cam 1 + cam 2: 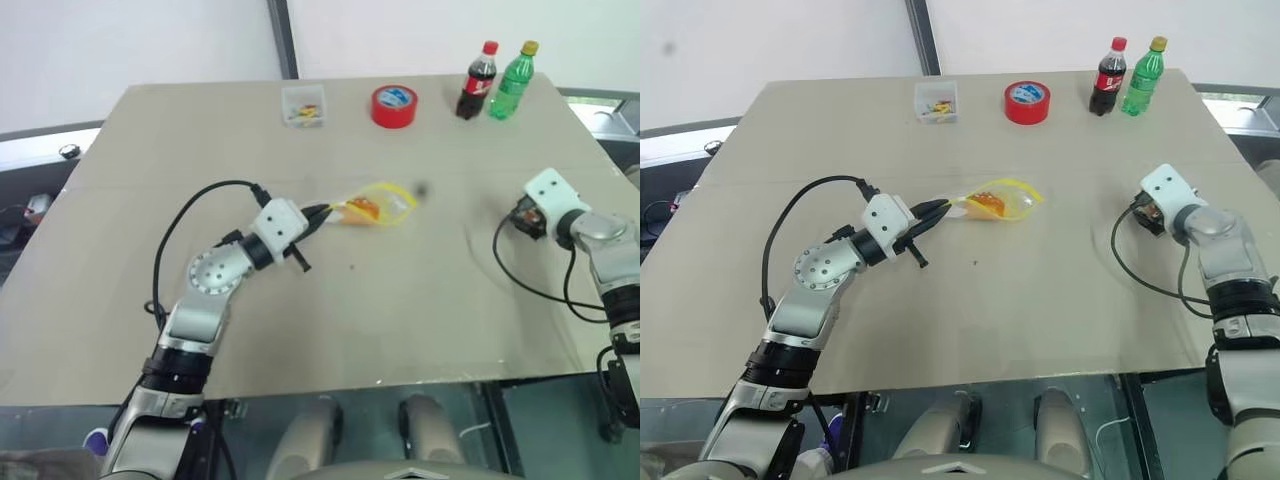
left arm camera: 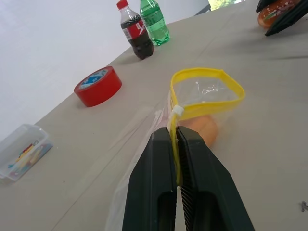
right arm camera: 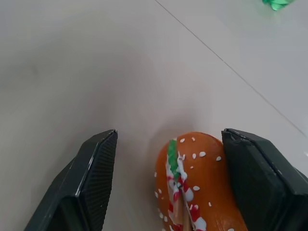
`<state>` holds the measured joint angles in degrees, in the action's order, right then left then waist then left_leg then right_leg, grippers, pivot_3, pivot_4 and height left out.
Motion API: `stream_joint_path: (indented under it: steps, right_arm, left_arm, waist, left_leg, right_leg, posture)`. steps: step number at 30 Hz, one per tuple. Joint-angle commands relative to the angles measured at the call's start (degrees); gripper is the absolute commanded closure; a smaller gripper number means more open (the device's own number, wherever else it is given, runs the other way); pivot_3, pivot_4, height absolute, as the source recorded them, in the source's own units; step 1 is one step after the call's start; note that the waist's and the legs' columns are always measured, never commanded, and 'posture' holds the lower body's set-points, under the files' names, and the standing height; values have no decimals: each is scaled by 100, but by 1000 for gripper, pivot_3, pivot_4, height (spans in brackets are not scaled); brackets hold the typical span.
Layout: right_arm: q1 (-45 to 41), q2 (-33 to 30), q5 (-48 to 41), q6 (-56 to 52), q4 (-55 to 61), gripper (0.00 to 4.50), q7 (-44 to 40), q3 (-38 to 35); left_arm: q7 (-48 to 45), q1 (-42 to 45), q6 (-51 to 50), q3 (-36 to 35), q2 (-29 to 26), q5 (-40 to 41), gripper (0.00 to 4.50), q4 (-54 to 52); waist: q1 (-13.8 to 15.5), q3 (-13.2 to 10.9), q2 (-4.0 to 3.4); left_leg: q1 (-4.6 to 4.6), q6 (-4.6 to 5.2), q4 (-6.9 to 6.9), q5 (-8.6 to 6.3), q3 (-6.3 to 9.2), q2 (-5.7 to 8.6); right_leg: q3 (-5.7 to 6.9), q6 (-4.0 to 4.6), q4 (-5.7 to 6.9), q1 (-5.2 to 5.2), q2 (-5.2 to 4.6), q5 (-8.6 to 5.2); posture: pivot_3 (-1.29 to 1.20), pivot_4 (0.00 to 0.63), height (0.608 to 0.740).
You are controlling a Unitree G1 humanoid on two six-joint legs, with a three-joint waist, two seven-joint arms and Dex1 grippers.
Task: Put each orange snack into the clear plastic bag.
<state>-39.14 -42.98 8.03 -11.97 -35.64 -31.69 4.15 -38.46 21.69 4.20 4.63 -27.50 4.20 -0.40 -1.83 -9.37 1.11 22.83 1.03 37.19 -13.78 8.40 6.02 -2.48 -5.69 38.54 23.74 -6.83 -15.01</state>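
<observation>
The right claw (image 3: pixel 168 187) is standing open astride the loose orange snack (image 3: pixel 192 187) near the tabletop's right edge, the snack lying along its fingers, while the left claw (image 2: pixel 175 144) is pinching the clear plastic bag (image 2: pixel 204 98), one snack inside, mid-tabletop.

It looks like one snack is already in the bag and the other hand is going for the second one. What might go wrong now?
The right gripper is open around the second orange snack, which lies against one finger, off-centre; closing could nudge it away rather than grip it.

The left gripper pinches just the yellow strip of the clear plastic bag. The mouth looks narrow, so the snack could catch on the rim, or a push could pull the strip free.
</observation>
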Motion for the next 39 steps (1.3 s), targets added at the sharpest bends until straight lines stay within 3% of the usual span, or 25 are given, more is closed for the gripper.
stream_joint_path:
  steps: [1,6,13,17,18,21,25,30,34,39]
  right_arm:
    - [176,-301,103,76,420,958,-18,-124]
    - [462,-435,21,-209,856,958,-195,-231]
    - [457,-418,46,-280,290,958,-89,-252]
    - [415,-417,62,-224,150,2787,-46,-262]
    - [420,-440,87,-201,176,3441,-49,-255]
    - [446,-481,103,-220,405,4413,-77,-280]
    - [589,-251,-596,-714,1649,4413,-694,-517]
    - [957,495,-2091,-2541,4499,4413,-1468,-180]
    - [802,967,-2232,-3044,5062,4413,-1333,272]
    - [316,1443,-1886,-2906,4450,4413,-986,729]
  left_arm:
    - [38,-41,38,-74,-51,-20,4500,-255]
    - [34,-65,65,-63,-35,-30,4500,-227]
    - [50,-63,135,-49,22,-51,4500,-160]
    - [64,-76,151,-65,39,-60,4500,-143]
    - [72,-78,153,-67,46,-61,4500,-139]
    - [79,-83,165,-77,58,-53,4500,-130]
    - [77,-88,207,-125,98,22,4500,-111]
    - [-14,-85,319,-170,106,154,4500,-131]
    - [-131,-113,390,-146,67,244,4500,-208]
    - [-561,-389,738,-15,-137,320,4500,-365]
  waist:
    - [22,0,0]
    - [-13,0,-1]
    - [-8,0,-1]
    - [23,0,-1]
    - [28,0,-1]
    - [44,0,-1]
    - [37,0,-2]
    - [-37,0,-2]
    - [25,0,-2]
    - [94,0,-2]
  left_leg:
    - [1,0,-1,0,0,1]
    - [1,1,-2,-1,-3,0]
    - [0,1,0,-1,-3,-1]
    - [-5,2,3,-1,1,0]
    - [-5,1,3,-1,2,0]
    - [-5,1,4,-1,1,0]
    - [-4,2,2,-1,-1,-3]
    - [-3,3,0,-3,6,-12]
    - [-2,4,6,-4,7,-8]
    - [0,4,7,-3,7,-7]
  right_leg:
    - [0,0,-2,0,-1,0]
    - [-2,0,-3,1,0,0]
    - [-1,0,-3,-2,0,0]
    - [3,-1,-5,-12,0,1]
    - [4,-1,-5,-13,0,1]
    - [4,-2,-5,-13,0,1]
    - [1,-2,-5,-10,1,1]
    - [4,-2,-5,-10,7,1]
    - [6,-2,-6,-11,3,2]
    - [8,-1,-11,-9,4,6]
  posture:
    - [0,150,740]
    - [0,150,740]
    - [0,150,740]
    - [0,150,740]
    - [0,150,740]
    - [0,150,740]
    - [0,150,740]
    - [0,150,740]
    - [0,150,740]
    - [0,150,740]
